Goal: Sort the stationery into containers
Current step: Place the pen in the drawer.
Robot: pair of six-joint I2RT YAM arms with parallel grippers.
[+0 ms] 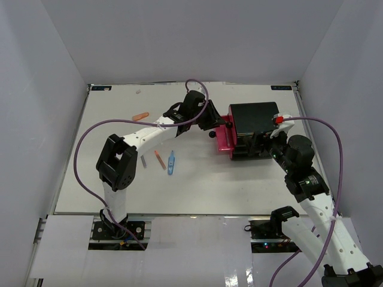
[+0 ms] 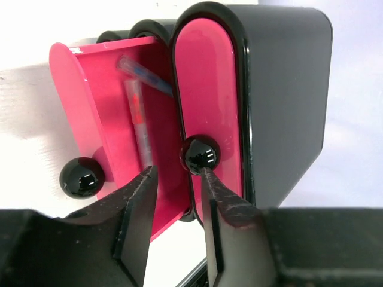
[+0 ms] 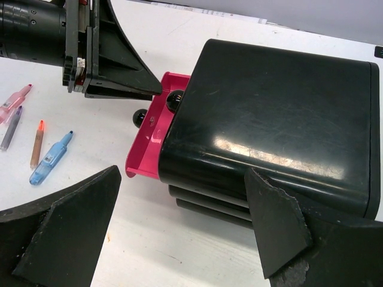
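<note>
Jaws of my left gripper point(image 2: 176, 173), narrowly parted just beside a drawer knob point(image 2: 200, 154); my right gripper point(image 3: 182, 173) gapes wide near the cabinet point(image 3: 269, 119).

cabinet point(image 1: 254, 116): black | drawers point(image 2: 206, 89): magenta-pink | knobs point(image 2: 200, 154): glossy black | bench point(image 1: 197, 188): white | small piece point(image 1: 171, 163): light blue | pen point(image 1: 140, 116): salmon-orange

The cabinet point(image 3: 269, 107) is smooth black plastic, glossy enough to carry pale reflections. Its drawers point(image 2: 206, 89) are shiny magenta-pink plastic, their knobs point(image 2: 200, 154) mirror-bright black. The right gripper point(image 3: 182, 172) has matt black jaws with rough, chipped edges. The desk point(image 1: 197, 185) is matt white. The light-blue piece point(image 3: 49, 161) looks like translucent plastic.
</note>
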